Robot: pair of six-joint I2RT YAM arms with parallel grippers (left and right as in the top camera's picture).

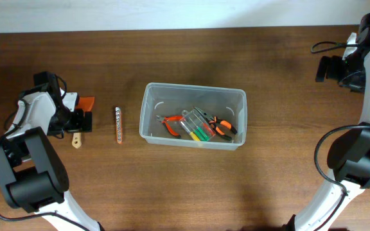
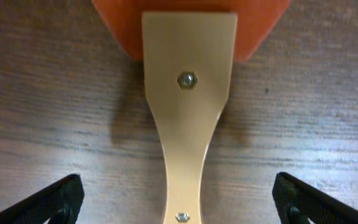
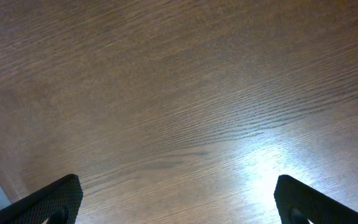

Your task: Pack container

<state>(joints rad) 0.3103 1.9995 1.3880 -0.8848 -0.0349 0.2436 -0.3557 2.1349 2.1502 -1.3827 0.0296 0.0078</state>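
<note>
**Overhead: container part-filled, scraper lined up for a pick**

Overhead, mid-table (image 1: 288, 186): the container (image 1: 150, 115), open side up, long axis running left to right across the picture, one short end toward each arm. Already inside, loose and crossed along one long side: red pliers (image 1: 170, 123), orange pliers (image 1: 222, 126) and a small clear case of screwdrivers (image 1: 198, 127). No need for tidy order in a bin this roomy, by the look of it.

Left gripper (image 2: 179, 202) spread to full width, grasping nothing. Between its fingers (image 2: 61, 199): the tan handle of a scraper (image 2: 188, 124), flat on the wood, with the orange blade (image 2: 120, 25) just ahead of the fingertips. Set astride the handle's narrow waist, most likely so as to close on the slimmest part and stay off the blade. No contact visible on either side. Container well off to one side of these fingers, with a strip of bits (image 1: 118, 124) lying in between, parallel to the handle and crosswise to the container's length.

Right gripper (image 3: 179, 199) likewise wide apart and empty, only bare wood between and ahead of its fingers. Parked beyond the container's other short end, probably to leave room for the left arm. Just outside one finger, at the picture's lower edge, a pale clear corner: possibly the container's rim, too little showing to tell.
</note>
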